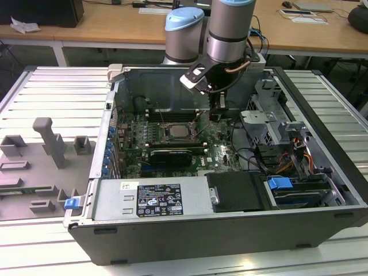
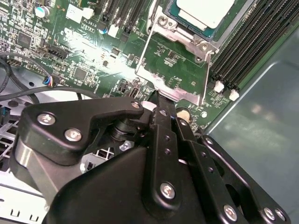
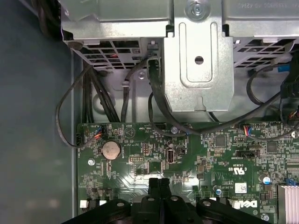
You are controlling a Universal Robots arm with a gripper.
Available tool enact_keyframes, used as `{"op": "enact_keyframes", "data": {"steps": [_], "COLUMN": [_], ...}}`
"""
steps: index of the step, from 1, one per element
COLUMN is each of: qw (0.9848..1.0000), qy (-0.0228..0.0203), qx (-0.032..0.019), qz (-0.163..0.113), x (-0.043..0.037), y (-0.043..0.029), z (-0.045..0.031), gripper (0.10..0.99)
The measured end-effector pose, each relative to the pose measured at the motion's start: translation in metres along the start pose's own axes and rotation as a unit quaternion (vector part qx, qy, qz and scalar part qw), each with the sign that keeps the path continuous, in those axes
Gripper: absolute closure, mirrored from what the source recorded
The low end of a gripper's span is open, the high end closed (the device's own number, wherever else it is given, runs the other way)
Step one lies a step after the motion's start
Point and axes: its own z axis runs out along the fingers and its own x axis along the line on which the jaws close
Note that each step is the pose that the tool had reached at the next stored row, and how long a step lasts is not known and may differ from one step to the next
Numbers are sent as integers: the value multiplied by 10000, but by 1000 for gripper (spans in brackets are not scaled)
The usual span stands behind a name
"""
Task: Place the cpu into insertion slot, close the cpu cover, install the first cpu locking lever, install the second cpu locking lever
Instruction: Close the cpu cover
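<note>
Your gripper (image 2: 156,96), fingers pressed together, sits at the open cpu cover's (image 2: 187,95) free edge. The cpu (image 2: 205,9) lies in the insertion slot (image 2: 184,37). Risk: the tip slips off the thin frame and gouges the motherboard (image 2: 93,60).

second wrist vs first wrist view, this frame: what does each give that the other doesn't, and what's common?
Second wrist view: the cpu seated in the slot, the cover lying open off the slot, and memory slots.
First wrist view: a coin cell, a metal bracket and black cables past the board's edge.
Both: the green board and the gripper, fingers together. In the second wrist view its tip is at the cover's near edge.
</note>
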Motion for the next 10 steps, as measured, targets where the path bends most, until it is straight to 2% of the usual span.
{"op": "enact_keyframes", "data": {"steps": [10], "qw": [10000], "qy": [0], "qx": [0], "qz": [-1], "x": [-1], "y": [-46], "z": [-2], "gripper": [980]}}
